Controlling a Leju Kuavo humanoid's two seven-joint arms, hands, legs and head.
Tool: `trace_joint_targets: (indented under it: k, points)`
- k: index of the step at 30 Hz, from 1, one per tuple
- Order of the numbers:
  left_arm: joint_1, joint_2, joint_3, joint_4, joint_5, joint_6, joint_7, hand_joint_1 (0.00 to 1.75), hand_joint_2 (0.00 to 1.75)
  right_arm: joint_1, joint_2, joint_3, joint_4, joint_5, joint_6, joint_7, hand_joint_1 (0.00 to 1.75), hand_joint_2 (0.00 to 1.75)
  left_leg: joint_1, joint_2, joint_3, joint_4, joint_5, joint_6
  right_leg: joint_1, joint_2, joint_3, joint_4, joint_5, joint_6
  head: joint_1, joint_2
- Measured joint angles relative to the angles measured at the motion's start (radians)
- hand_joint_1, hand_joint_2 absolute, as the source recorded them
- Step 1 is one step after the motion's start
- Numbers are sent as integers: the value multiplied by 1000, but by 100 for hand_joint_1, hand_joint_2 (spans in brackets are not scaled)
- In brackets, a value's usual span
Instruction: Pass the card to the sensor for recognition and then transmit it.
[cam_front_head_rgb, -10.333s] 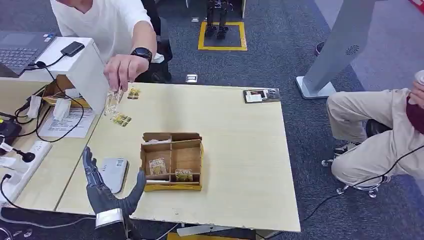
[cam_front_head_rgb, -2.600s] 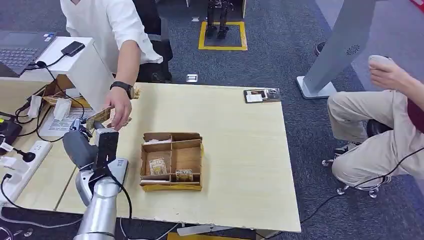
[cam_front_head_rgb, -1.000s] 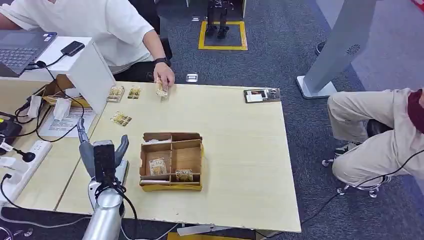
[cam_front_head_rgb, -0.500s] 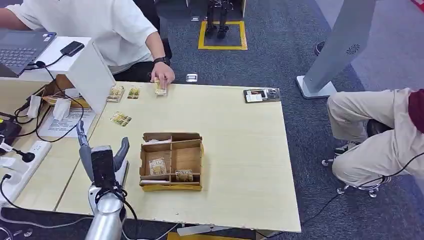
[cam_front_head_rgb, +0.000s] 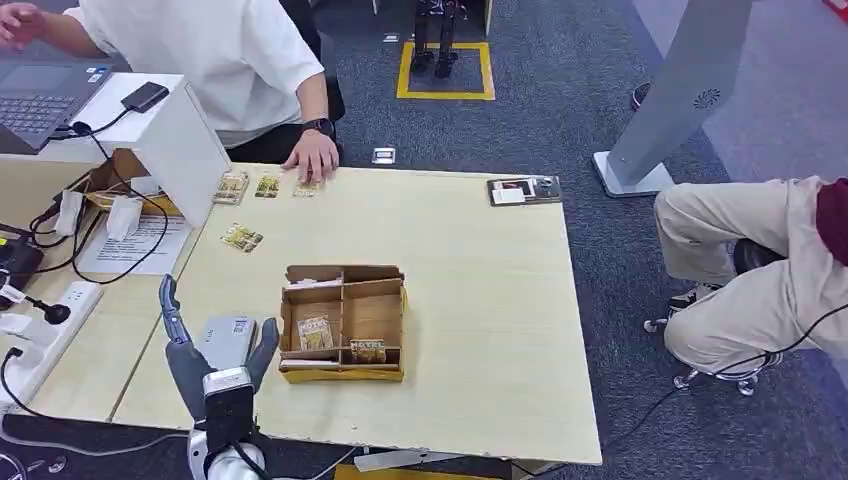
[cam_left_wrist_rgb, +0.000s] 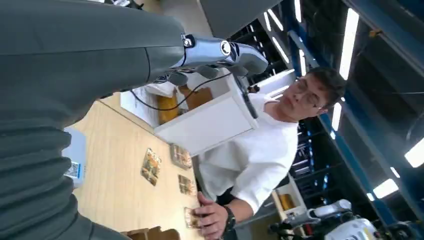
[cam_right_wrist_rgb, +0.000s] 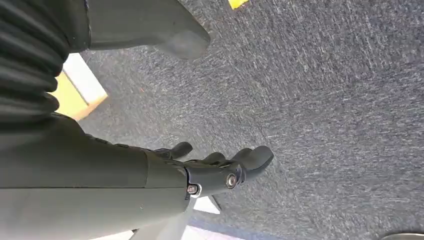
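Note:
My left hand (cam_front_head_rgb: 213, 362) stands open at the table's front left edge, fingers apart and pointing up, holding nothing. Just beyond it lies the flat grey sensor pad (cam_front_head_rgb: 230, 338). Several gold-patterned cards lie on the far left of the table: one (cam_front_head_rgb: 242, 237) by itself and a row (cam_front_head_rgb: 232, 186) (cam_front_head_rgb: 267, 185) at the far edge. A person's hand (cam_front_head_rgb: 313, 160) rests on another card (cam_front_head_rgb: 306, 188) in that row. The left wrist view shows my fingers (cam_left_wrist_rgb: 220, 50) spread, with the cards (cam_left_wrist_rgb: 151, 166) beyond them. My right hand (cam_right_wrist_rgb: 220, 172) hangs empty over the carpet.
A cardboard box with compartments (cam_front_head_rgb: 345, 322) sits mid-table with cards in it (cam_front_head_rgb: 316, 333) (cam_front_head_rgb: 367, 350). A white box (cam_front_head_rgb: 175, 140), cables and a power strip (cam_front_head_rgb: 45, 320) crowd the left side. A dark tray (cam_front_head_rgb: 523, 190) lies far right. A second person (cam_front_head_rgb: 760, 260) sits to the right.
My left hand, already empty a moment ago, is still empty and has moved back a little towards the table's front edge. The person laid a card in the far row.

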Motion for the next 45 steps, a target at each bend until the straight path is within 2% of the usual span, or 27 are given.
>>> trace_joint_targets:
  k: [5, 7, 19, 20, 21, 23, 25, 27, 29, 36, 43, 45]
  points:
    - [34, 6, -36, -54, 68, -54, -48, 0, 175, 0, 0, 0, 0, 0, 0, 0, 0, 175, 0, 0, 0, 0, 0, 0, 0, 0, 0, 0, 0, 0, 0, 0]
    - [47, 22, -65, -94, 78, -74, -55, 0, 175, 0, 0, 0, 0, 0, 0, 3, 0, 175, 0, 0, 0, 0, 0, 0, 0, 0, 0, 0, 0, 0, 0, 0]
    - [62, 81, -153, -144, -2, -60, -56, 0, 175, -1, 0, 0, 0, 6, 0, 9, 0, 175, 0, 0, 0, 0, 0, 0, 0, 0, 0, 0, 0, 0, 0, 0]
    - [62, 87, -160, -144, -28, -57, -56, 0, 175, -1, 0, 1, 0, 8, 0, 12, 0, 175, 0, 0, 0, 0, 0, 0, 0, 0, 0, 0, 0, 0, 0, 0]
    - [61, 108, -180, -143, -157, -46, -49, 0, 175, -2, 4, 4, 0, 13, 0, 15, 0, 175, 0, 0, 0, 0, 0, 0, 0, 0, 0, 0, 0, 0, 0, 0]
    - [57, 132, -207, -140, -304, -38, -31, 0, 175, -5, 7, 12, 0, 20, 0, 18, 0, 175, 0, 0, 0, 0, 0, 0, 0, 0, 0, 0, 0, 0, 0, 0]
    - [48, 146, -228, -127, -456, -33, 5, 0, 175, -9, 10, 22, -1, 26, 0, 23, 0, 175, 0, 0, 0, 0, 0, 0, 0, 0, 0, 0, 0, 0, 0, 0]
    - [24, 157, -260, -93, -656, -33, 72, 0, 175, -15, 16, 31, -1, 35, 0, 27, 0, 175, 0, 0, 0, 0, 0, 0, 0, -1, 0, 0, 0, 0, 0, 0]
    - [7, 164, -292, -66, -752, -33, 109, 0, 175, -21, 19, 39, -2, 41, 0, 33, 0, 175, 0, 0, 0, 0, 0, 0, 0, 0, 0, 0, 0, 0, 0, 0]
    - [-17, 180, -334, -27, -788, -33, 130, 0, 175, -24, 24, 53, -1, 42, 0, 35, 0, 175, 0, 0, 0, 0, 0, 0, 0, 0, 0, 0, 0, 0, 0, 0]
    - [-62, 192, -375, 32, -916, -38, 231, 0, 175, -26, 24, 63, -2, 46, 0, 42, 0, 175, 0, 0, 0, 0, 0, 0, 0, 0, 0, 0, 0, 0, 0, 0]
    - [-80, 198, -392, 58, -945, -64, 269, 0, 175, -27, 25, 68, -2, 46, 0, 44, 0, 175, 0, 0, 0, 0, 0, 0, 0, 0, 0, 0, 0, 0, 0, 0]
